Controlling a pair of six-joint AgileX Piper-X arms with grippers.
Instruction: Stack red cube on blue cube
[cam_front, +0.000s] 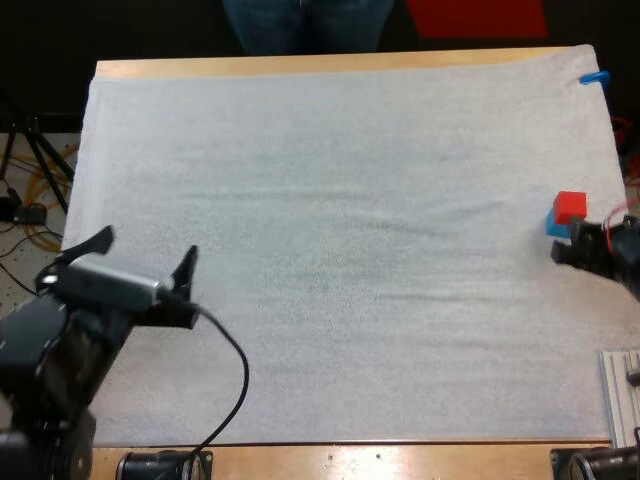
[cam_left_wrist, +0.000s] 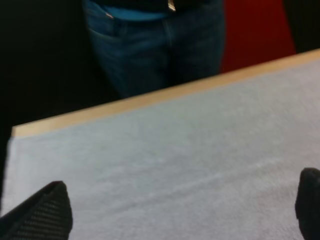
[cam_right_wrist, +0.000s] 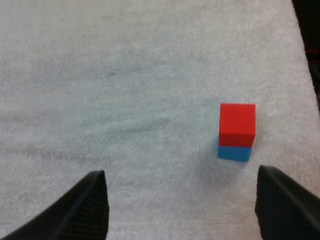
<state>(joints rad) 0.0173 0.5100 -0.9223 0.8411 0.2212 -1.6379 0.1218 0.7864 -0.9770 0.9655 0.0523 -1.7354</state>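
The red cube (cam_front: 570, 206) sits on top of the blue cube (cam_front: 556, 224) near the mat's right edge. In the right wrist view the red cube (cam_right_wrist: 237, 124) rests squarely on the blue cube (cam_right_wrist: 234, 153), a short way beyond my open right gripper (cam_right_wrist: 182, 210), whose fingers stand apart and clear of the stack. In the high view my right gripper (cam_front: 575, 247) is just in front of the cubes. My left gripper (cam_front: 145, 255) hovers open over the mat's left side, far from the cubes, with its fingertips (cam_left_wrist: 47, 212) wide apart and nothing between them.
A person's legs (cam_left_wrist: 155, 45) in jeans stand beyond the table's far edge (cam_front: 340, 63). A metal piece (cam_front: 622, 395) lies at the front right corner. The white mat (cam_front: 350, 250) covers most of the table.
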